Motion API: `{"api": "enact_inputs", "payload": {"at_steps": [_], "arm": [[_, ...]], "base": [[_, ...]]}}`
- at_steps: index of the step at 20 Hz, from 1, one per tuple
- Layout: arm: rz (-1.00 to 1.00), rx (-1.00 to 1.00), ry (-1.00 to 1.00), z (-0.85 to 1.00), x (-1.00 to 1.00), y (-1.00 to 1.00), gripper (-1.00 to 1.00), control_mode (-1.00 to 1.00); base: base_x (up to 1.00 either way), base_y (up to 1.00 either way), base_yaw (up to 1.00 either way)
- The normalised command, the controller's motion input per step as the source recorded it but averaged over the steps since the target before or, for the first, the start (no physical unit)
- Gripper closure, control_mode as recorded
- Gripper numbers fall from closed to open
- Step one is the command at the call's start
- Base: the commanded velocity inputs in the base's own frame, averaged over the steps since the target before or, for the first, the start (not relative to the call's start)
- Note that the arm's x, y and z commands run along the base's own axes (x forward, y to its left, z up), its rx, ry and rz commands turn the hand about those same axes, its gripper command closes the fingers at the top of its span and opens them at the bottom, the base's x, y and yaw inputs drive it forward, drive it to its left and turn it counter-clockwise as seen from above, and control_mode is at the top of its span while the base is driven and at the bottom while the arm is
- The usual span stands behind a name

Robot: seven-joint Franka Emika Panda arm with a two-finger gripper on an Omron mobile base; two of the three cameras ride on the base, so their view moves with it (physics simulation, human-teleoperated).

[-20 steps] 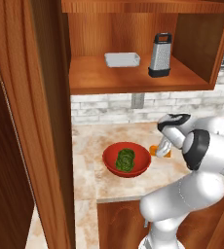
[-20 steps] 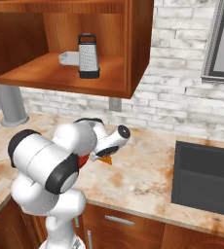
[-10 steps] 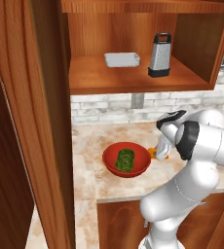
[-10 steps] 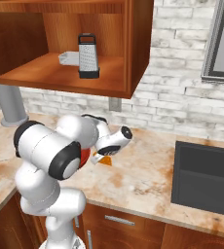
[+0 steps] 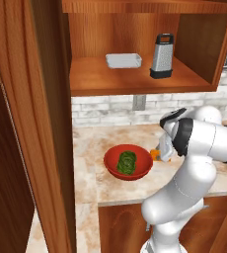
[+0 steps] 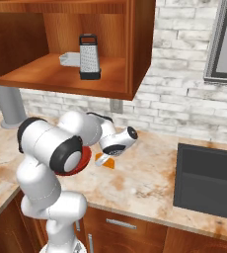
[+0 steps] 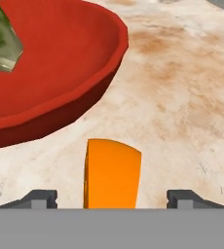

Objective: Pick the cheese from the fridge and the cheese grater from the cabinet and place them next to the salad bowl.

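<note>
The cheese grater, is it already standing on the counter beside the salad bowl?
No, the cheese grater stands upright on the cabinet shelf, above the salad bowl.

One cheese wedge [image 7: 112, 173], one salad bowl [image 5: 128, 162], one cheese grater [image 5: 162, 56], one white tray [image 5: 124, 61].

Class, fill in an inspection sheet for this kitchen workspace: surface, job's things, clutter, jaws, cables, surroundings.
Surface: marble counter, mottled beige.
Job's things: cheese on the counter beside the salad bowl; cheese grater upright on the cabinet shelf, not yet fetched.
Clutter: white tray on the same shelf, left of the grater.
Jaws: gripper open, tips either side of the cheese, apart from it.
Cables: nothing seen.
Surroundings: brick wall, wall outlet, dark sink.
</note>
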Motion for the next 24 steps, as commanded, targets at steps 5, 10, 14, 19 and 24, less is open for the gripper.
{"api": "enact_inputs", "payload": {"at_steps": [5,10,14,19,24], "arm": [[0.01,0.0,0.0,0.0,-0.09,0.01,-1.0,-1.0],[0.0,0.0,0.0,0.12,-0.11,0.07,-1.0,-1.0],[0.0,0.0,0.01,0.37,-0.03,0.01,-1.0,-1.0],[0.0,0.0,0.0,0.45,-0.41,-0.02,-1.0,-1.0],[-0.01,0.02,0.0,0.23,-0.67,-0.21,-1.0,-1.0]], "base": [[0.0,0.0,0.0],[0.0,0.0,0.0],[0.0,0.0,0.0],[0.0,0.0,0.0],[0.0,0.0,0.0]]}}
